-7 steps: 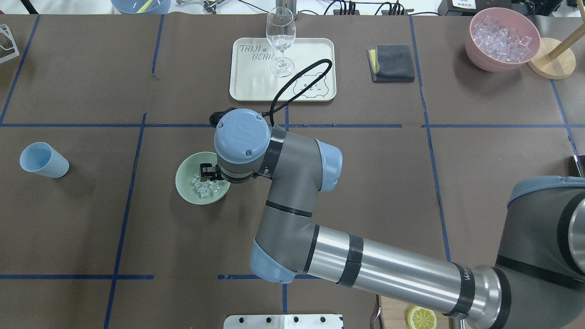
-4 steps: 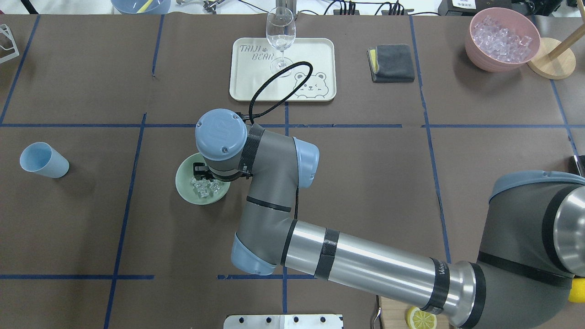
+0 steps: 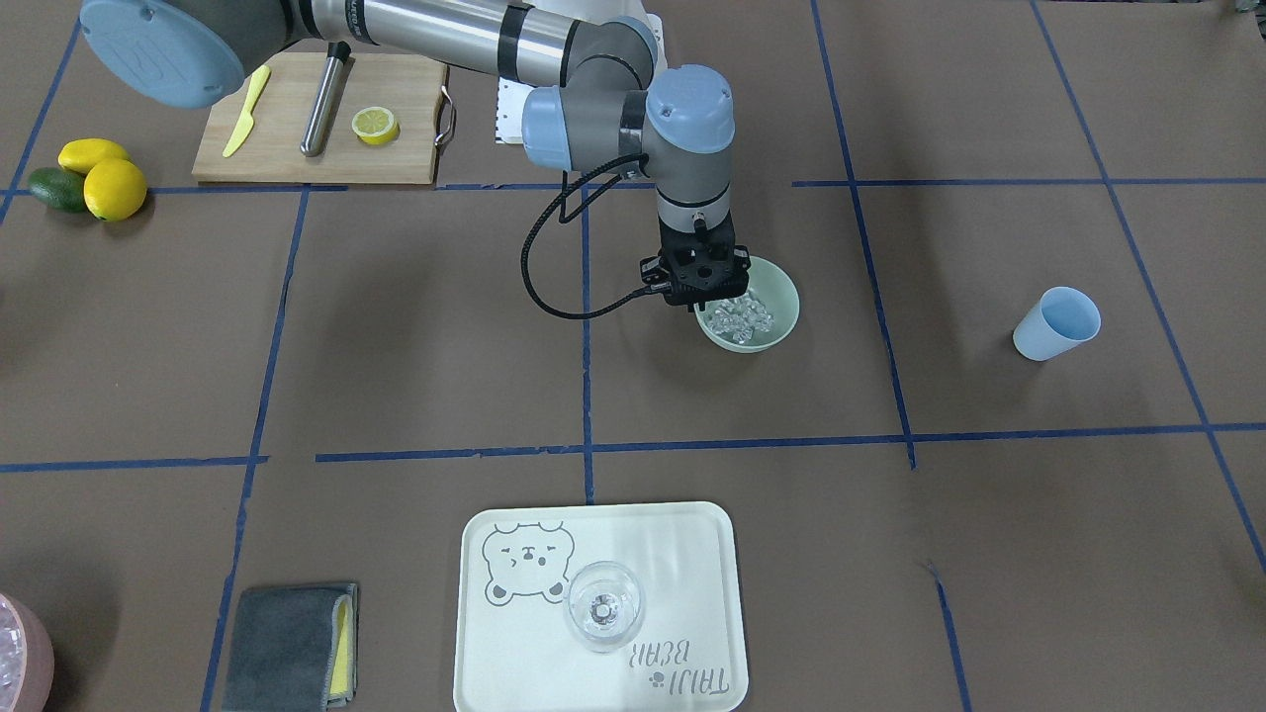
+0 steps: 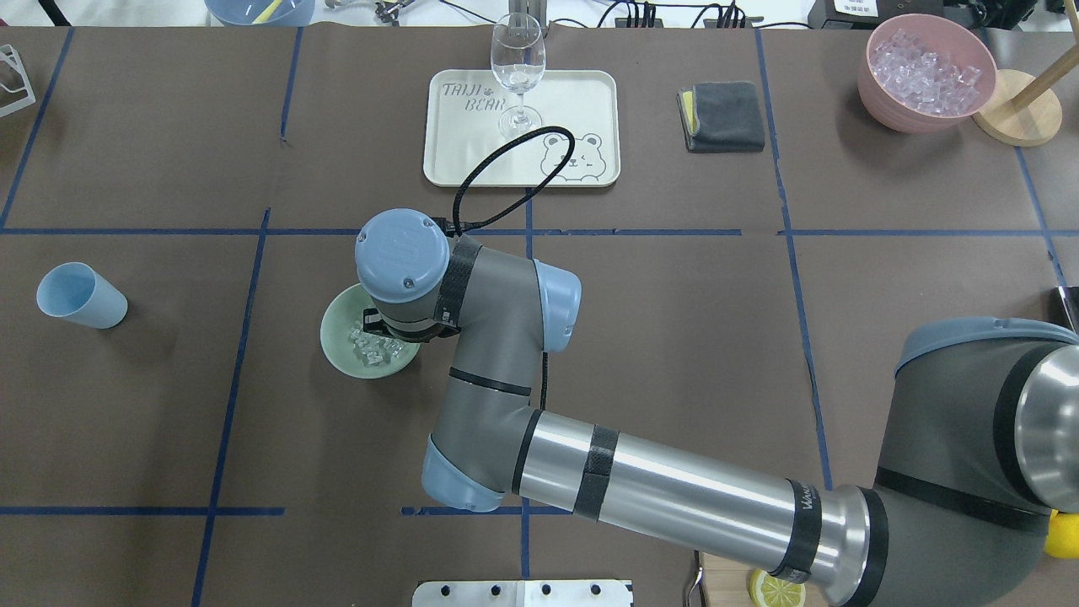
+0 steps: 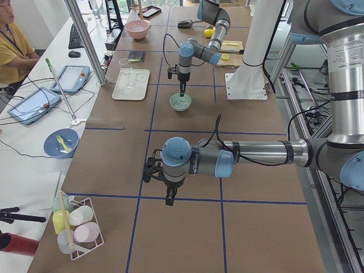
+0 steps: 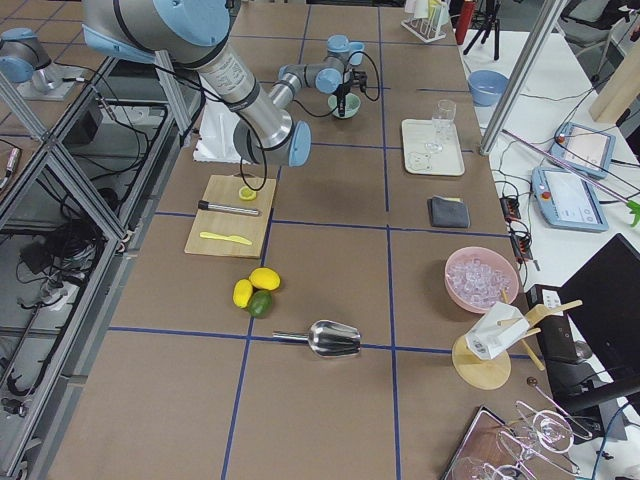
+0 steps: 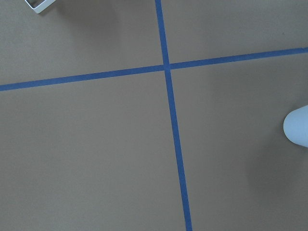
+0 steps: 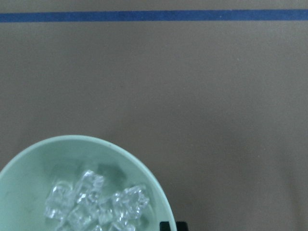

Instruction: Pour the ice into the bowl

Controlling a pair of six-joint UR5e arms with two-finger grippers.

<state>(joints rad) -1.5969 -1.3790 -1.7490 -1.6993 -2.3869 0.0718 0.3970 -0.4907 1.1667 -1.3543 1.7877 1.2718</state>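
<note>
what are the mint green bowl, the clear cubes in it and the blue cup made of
Round pale mint-green bowl: probably matte plastic or melamine, no sharp glare. Small clear cubes in it: glassy, glinting; real ice or acrylic, can't tell. Pale blue cup: likely matte plastic, even colour, soft shading.

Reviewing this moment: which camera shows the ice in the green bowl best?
The right wrist-mounted view: the ice is close up, single cubes distinct inside the bowl. Front-facing and overhead show it small, in the overhead partly under the right arm's wrist. In the side views it is too small to make out; the left wrist shows none.
</note>
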